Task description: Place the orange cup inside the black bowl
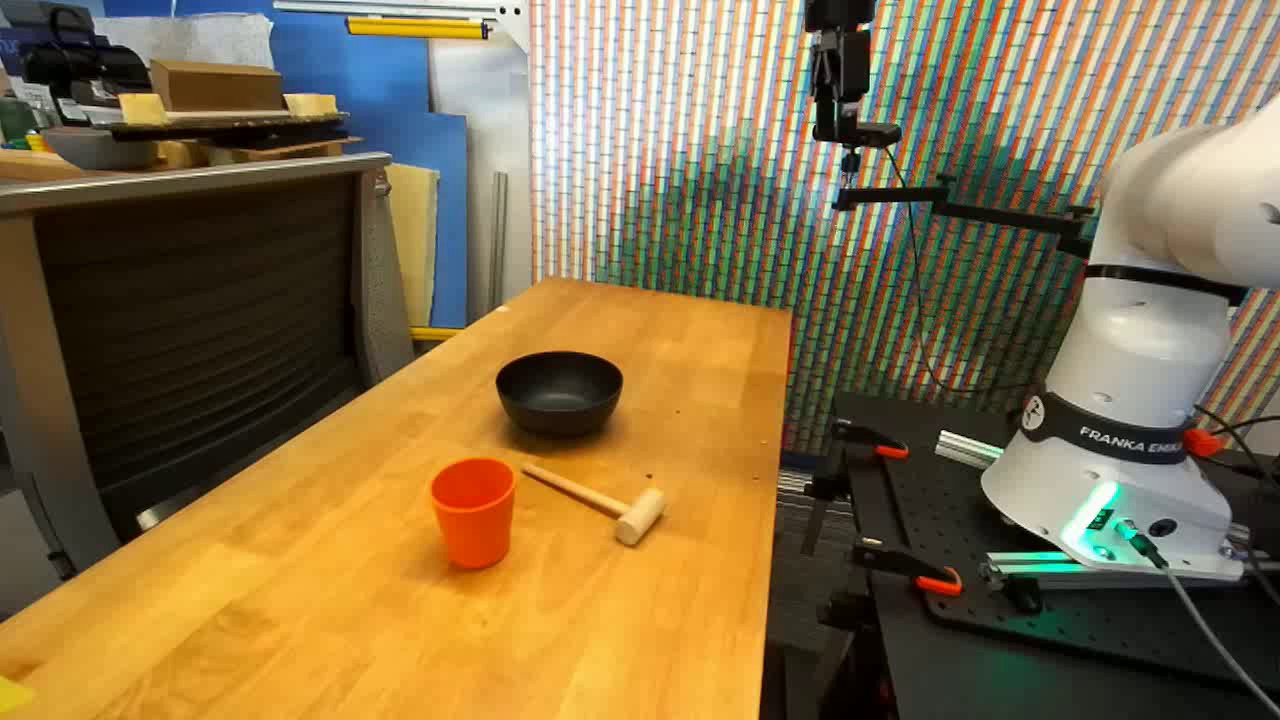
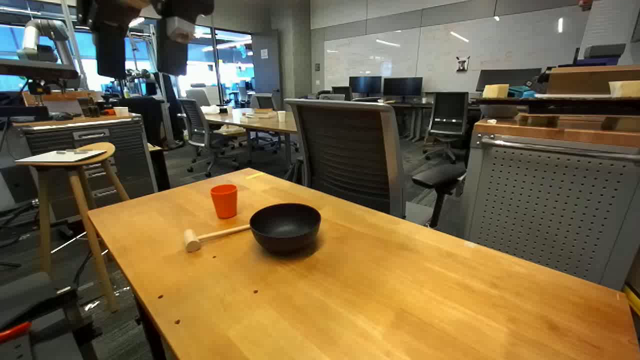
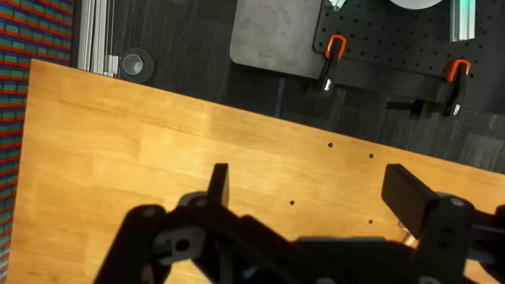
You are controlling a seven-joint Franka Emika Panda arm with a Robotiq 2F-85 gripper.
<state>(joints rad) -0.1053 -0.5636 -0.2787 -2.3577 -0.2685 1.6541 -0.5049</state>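
The gripper (image 3: 307, 173) is spread wide, nothing in it. The cup (image 1: 473, 515) is well below it and off to one side, upright on the table (image 1: 620, 630). My guess: light plastic, slight flex, kinda slick, unlikely to break, so I'd pinch gently across the outside just under the rim. Mouth's up, long axis vertical, narrowing downward.

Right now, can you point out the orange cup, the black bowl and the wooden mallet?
Orange cup (image 1: 475, 530): in an exterior view, on the front of its outer wall.
Black bowl (image 2: 285, 227): in an exterior view, on its inner surface.
Wooden mallet (image 1: 592, 497): in an exterior view, on the handle, toward the head.
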